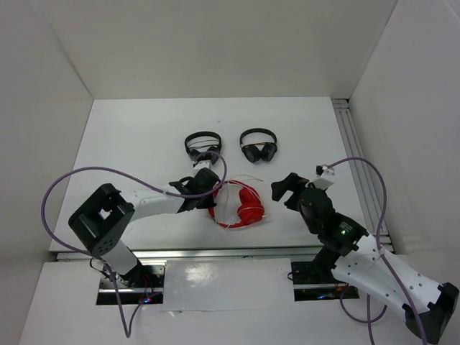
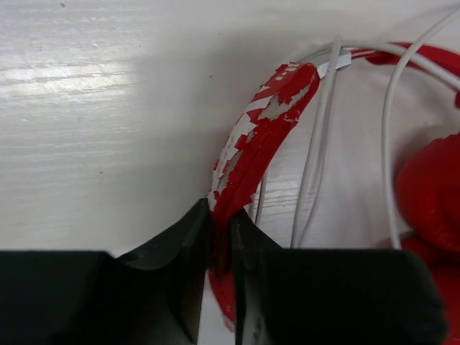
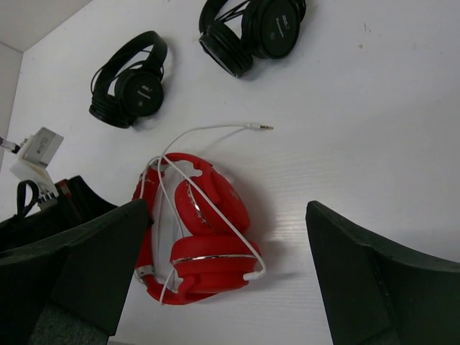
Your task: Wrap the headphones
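The headphones (image 1: 244, 206) lie near the middle of the table's (image 1: 144, 144) near edge, long axis roughly along that edge; the headband (image 2: 251, 144) arches toward the left edge, the folded cups (image 3: 212, 205) toward the right; the white cable (image 3: 215, 129) loops over them, its plug (image 3: 264, 127) toward the far edge; the left gripper (image 2: 221, 215) pinches the headband; the right gripper (image 1: 286, 185) hovers just beside the cups, jaws spread wide, holding nothing.
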Available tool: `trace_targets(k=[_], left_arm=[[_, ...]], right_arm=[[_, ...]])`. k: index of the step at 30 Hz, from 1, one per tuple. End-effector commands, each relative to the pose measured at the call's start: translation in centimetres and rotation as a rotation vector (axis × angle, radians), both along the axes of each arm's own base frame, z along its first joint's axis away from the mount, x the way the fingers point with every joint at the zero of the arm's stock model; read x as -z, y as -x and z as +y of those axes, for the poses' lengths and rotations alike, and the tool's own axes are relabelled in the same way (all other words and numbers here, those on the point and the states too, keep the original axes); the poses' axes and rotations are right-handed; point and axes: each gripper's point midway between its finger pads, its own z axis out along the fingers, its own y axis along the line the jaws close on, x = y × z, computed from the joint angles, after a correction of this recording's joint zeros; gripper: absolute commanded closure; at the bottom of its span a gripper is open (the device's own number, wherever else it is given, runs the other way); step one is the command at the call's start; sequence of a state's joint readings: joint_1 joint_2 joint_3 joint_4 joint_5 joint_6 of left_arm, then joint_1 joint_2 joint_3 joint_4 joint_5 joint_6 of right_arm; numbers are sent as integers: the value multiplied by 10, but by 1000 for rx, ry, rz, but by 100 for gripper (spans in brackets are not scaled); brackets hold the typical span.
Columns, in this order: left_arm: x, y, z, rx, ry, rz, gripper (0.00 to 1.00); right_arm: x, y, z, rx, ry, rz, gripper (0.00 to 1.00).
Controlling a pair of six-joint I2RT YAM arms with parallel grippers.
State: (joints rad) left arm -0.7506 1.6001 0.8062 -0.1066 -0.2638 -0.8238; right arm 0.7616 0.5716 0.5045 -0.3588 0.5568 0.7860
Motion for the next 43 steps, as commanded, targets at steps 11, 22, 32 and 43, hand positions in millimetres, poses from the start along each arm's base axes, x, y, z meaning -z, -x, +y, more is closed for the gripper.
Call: trace_targets(k=[11,22,32,43], left_arm=[[-57,-6,16,-87,55,-120,20],[-196,38,52,-54,168,-396,0],[-269,123,137,57,251,-561,0],[-283,174,172,99,420,-602,0]], right_arm=[[-13,7,13,-114,27,-9,1],[-67,25,31,-335,84,-72,1],[-130,61,12,-441,113,-148,1],[-154,87,-21,-389,72,-184,1]])
